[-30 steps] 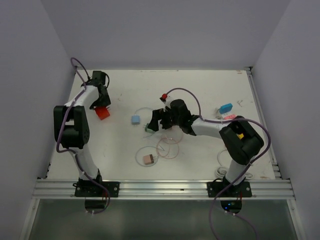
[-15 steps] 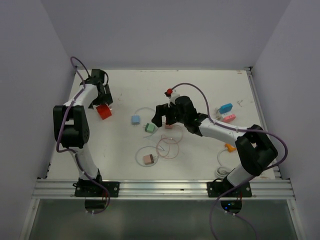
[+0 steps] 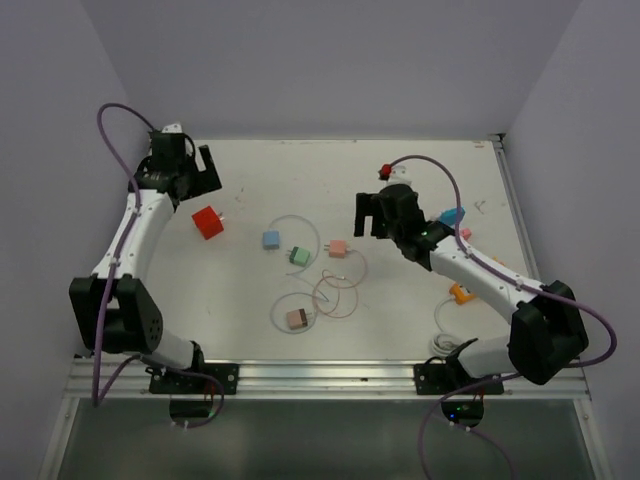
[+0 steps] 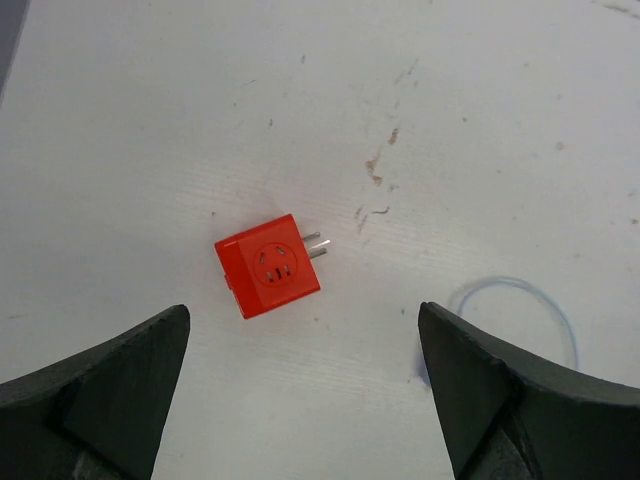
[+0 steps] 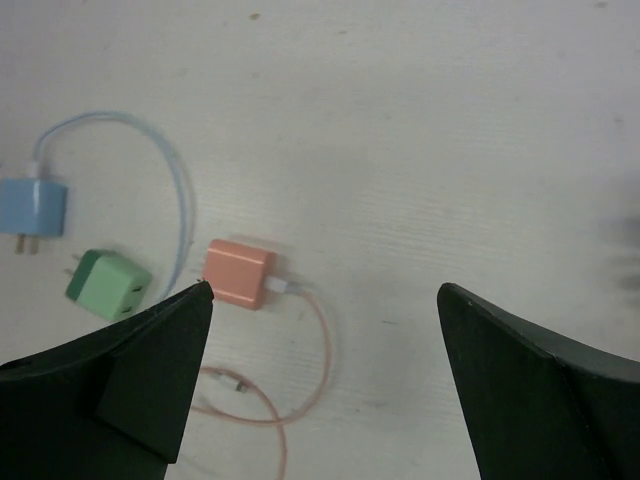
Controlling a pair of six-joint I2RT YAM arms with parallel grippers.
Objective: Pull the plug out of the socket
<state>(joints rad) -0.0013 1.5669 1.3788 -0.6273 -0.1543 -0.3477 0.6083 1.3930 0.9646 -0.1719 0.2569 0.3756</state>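
Compared with the earlier frame, both arms stand farther back. The left arm (image 3: 135,225), then folded over the red block, now stretches to the upper left of the top view. The right arm (image 3: 470,265), then low over the chargers at centre, now sits at the upper right.

The tabletop (image 3: 400,170) carries everything loose. The left pincer (image 3: 198,180) is spread wide and holds nothing, and the right pincer (image 3: 370,215) is the same.

The red socket cube (image 4: 268,265) lies free at the centre of the left wrist view, left of centre in the top view. Its socket face is up, its prongs (image 4: 315,245) are bare, and nothing is plugged into it, so that separation looks done.

In the right wrist view the pink charger (image 5: 240,273) lies at lower left, apparently with its thin cable (image 5: 325,350) plugged in. The green charger (image 5: 108,285) is just to its left and the blue charger (image 5: 32,208) is further up at the left edge.

The main risks are these:
- If that cable is the next thing to pull, the light pink block would probably slide along with it unless the other pincer pins it down.
- The cable loops lie close together, so a finger coming down could snag one and drag its neighbours.
- The red cube is small and unheld, so a finger coming down off-centre could knock it or roll it onto its prongs.
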